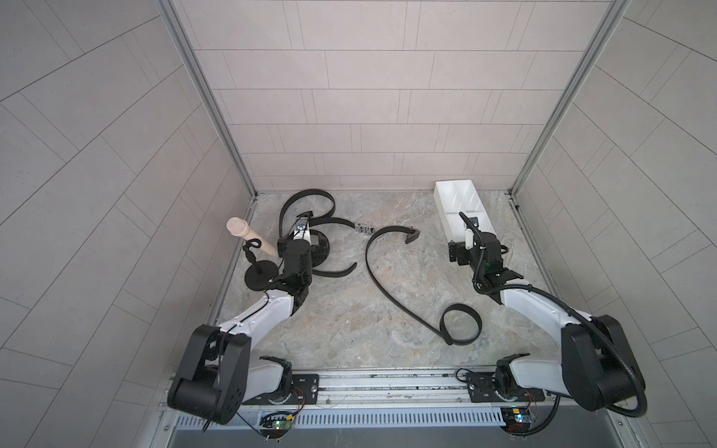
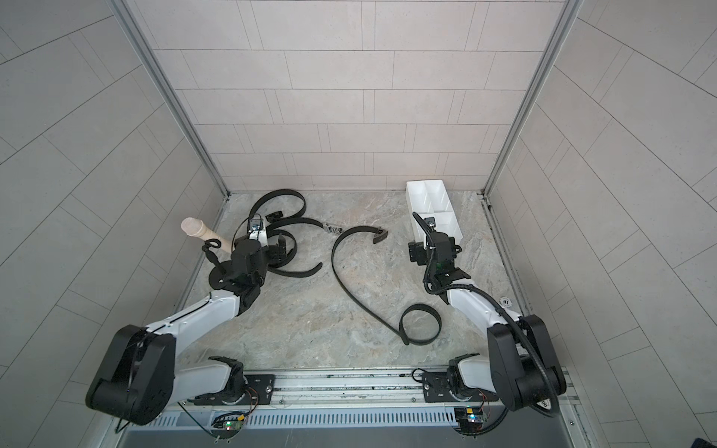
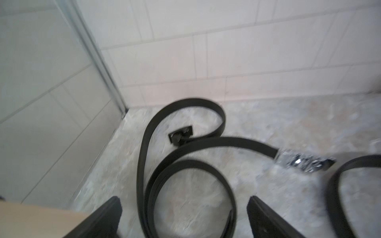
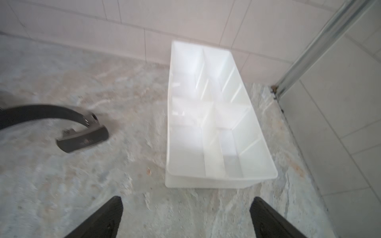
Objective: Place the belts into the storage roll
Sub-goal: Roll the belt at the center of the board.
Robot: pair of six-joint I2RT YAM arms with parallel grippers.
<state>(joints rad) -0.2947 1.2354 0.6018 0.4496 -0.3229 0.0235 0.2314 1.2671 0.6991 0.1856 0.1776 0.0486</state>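
Three slim black belts (image 1: 461, 307) curl across the marbled table (image 1: 341, 318).

Soft even light; blurred wrist views

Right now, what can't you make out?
Where the two left belts overlap: left arm covers it in both top views; cut off at left wrist view's edge.
Near compartments of the storage roll: right arm covers them in both top views; washed out in right wrist view.
Silvery buckle: small or blurred everywhere.
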